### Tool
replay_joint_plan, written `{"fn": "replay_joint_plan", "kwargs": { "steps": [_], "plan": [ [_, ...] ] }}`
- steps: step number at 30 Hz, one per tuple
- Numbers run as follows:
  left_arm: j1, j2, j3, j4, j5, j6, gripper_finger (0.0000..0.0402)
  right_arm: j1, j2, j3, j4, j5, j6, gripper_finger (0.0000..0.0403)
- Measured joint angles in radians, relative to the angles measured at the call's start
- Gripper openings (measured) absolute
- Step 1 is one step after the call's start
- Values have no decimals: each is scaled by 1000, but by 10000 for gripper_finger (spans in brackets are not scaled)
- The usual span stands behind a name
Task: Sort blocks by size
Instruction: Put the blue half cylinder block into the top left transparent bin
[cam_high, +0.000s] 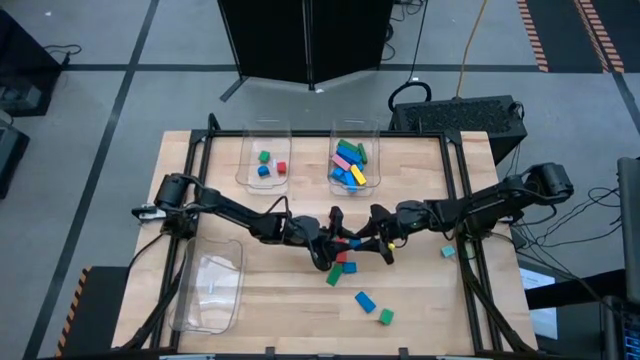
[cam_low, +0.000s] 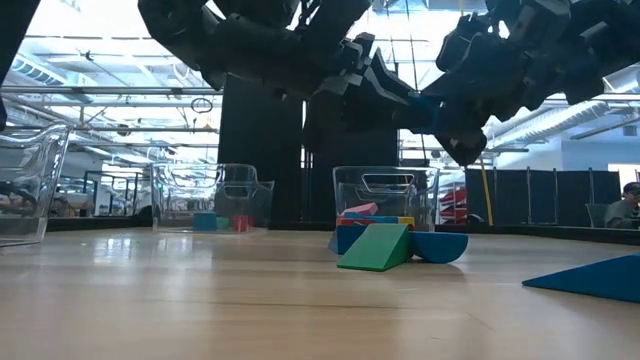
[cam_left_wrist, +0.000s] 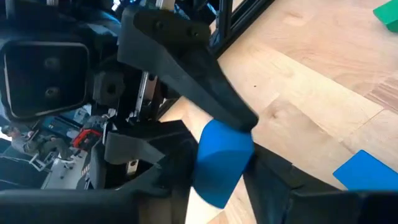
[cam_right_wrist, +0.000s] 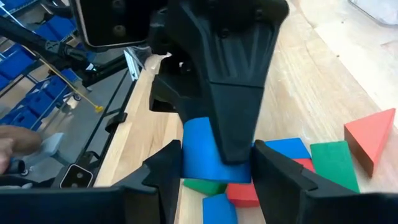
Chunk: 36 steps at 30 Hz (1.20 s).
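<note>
At the far edge of the table (cam_high: 420, 290) we see two clear bins; the left bin (cam_high: 264, 157) holds three small blocks, green, blue and red; the right bin (cam_high: 353, 160) holds a heap of longer blocks in pink, blue, green and yellow; a third bin (cam_high: 212, 285) lies near the left front, with nothing we can make out inside. Mid-table, our left gripper (cam_high: 334, 232) and right gripper (cam_high: 372, 230) meet, both clamped on one blue block (cam_right_wrist: 200, 149) held above the wood; its long axis we cannot tell. Below them sit a green block (cam_high: 333, 274) and a red block (cam_high: 348, 267), touching.
</note>
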Motion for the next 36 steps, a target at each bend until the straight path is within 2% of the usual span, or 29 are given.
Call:
{"fn": "replay_joint_plan", "kwargs": {
  "steps": [9, 15, 18, 24, 30, 36],
  "plan": [
    [-4, 0, -1, -2, -47, 0, 91, 5, 0, 0, 2, 1, -9, 173],
    [-24, -3, -2, 0, -246, -134, 88, 1, -1, 0, 7, 41, -18, 198],
    [-26, -30, -2, -54, -290, -187, 87, 2, -1, 0, -1, 66, -20, 210],
    [3, -161, -1, -284, -351, -341, 86, 5, -26, 0, -120, 103, -18, 218],
    [78, -333, -1, -563, -354, -493, 86, 14, -33, 0, -131, 105, -12, 219],
    [175, -491, -1, -773, -414, -630, 86, 25, -33, 0, -145, 106, -23, 219]
  ]
}}
